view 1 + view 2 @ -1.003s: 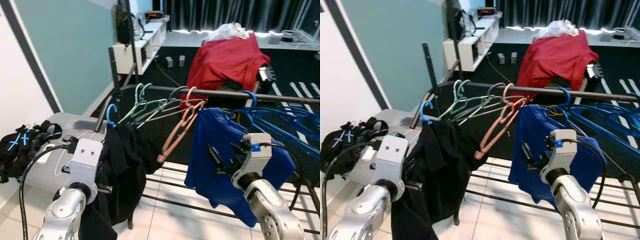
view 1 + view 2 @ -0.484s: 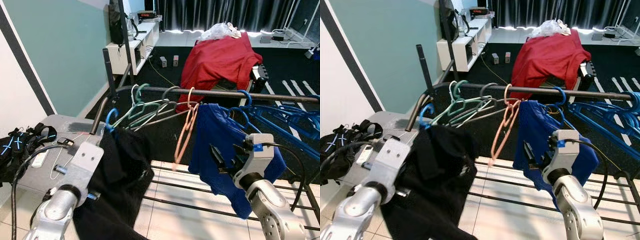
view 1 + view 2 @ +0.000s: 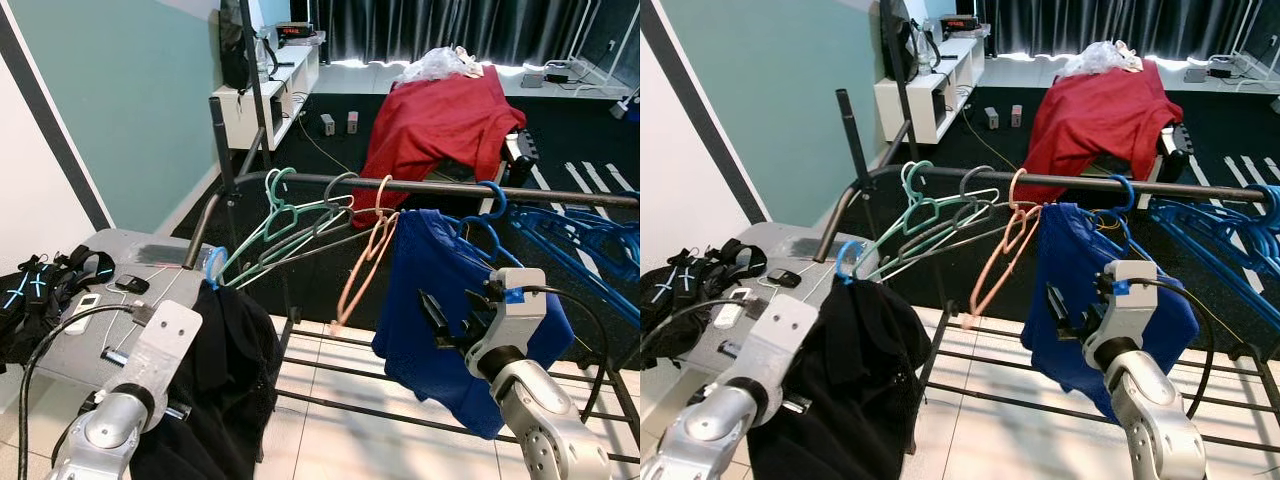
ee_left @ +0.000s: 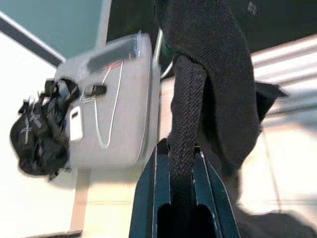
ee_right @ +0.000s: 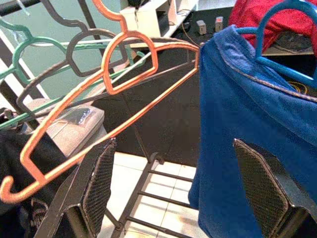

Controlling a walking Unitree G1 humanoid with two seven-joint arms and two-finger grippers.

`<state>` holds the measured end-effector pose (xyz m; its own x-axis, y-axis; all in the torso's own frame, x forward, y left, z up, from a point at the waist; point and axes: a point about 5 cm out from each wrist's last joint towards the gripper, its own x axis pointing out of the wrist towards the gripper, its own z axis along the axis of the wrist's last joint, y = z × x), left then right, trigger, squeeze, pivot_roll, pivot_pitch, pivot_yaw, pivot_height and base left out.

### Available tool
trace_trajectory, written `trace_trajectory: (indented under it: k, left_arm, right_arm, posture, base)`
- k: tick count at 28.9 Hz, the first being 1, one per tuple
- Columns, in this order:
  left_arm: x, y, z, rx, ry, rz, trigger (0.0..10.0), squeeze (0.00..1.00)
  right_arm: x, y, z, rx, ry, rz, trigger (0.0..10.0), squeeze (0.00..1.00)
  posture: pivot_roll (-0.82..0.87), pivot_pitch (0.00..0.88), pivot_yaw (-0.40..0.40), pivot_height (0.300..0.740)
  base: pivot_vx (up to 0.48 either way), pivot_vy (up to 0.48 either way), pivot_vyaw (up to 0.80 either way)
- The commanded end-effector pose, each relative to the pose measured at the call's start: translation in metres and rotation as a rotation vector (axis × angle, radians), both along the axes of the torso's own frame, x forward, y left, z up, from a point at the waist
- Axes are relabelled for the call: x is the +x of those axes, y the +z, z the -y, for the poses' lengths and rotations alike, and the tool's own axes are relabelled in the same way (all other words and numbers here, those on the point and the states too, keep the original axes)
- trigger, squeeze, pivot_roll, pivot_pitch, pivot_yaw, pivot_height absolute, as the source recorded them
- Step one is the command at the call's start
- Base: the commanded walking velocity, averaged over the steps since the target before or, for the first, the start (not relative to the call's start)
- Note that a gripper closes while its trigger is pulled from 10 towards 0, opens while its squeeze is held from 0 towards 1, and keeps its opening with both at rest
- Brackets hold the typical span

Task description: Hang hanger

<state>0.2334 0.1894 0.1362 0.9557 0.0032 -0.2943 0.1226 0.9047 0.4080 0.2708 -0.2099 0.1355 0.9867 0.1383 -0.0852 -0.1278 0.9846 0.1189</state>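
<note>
Gripping a fold of the black cloth garment (image 3: 225, 370), the left gripper (image 4: 181, 163) has its 2 black fingers closed on the fabric, apparently to carry garment and hanger together. That garment hangs on a light blue plastic hanger (image 3: 213, 266), whose hook sits below and beside the dark metal rail (image 3: 440, 187), not yet over it. The right gripper (image 5: 183, 191) waits with fingers spread wide by the salmon plastic hanger (image 3: 362, 255) and blue shirt (image 3: 440, 320), holding nothing.

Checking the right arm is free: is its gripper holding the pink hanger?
No, the right gripper is open, with the pink hanger hanging ahead, untouched.
</note>
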Motion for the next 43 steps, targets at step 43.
trace_trajectory:
  k: [43]
  left_arm:
    - [0.042,0.037,0.097,-0.323,-0.220,0.194,10.0,0.00]
  right_arm:
    - [0.002,-0.003,-0.002,0.029,-0.015,-0.028,10.0,0.00]
  posture:
    - [-0.07,0.000,0.020,0.740]
  base:
    - [0.000,0.000,0.00]
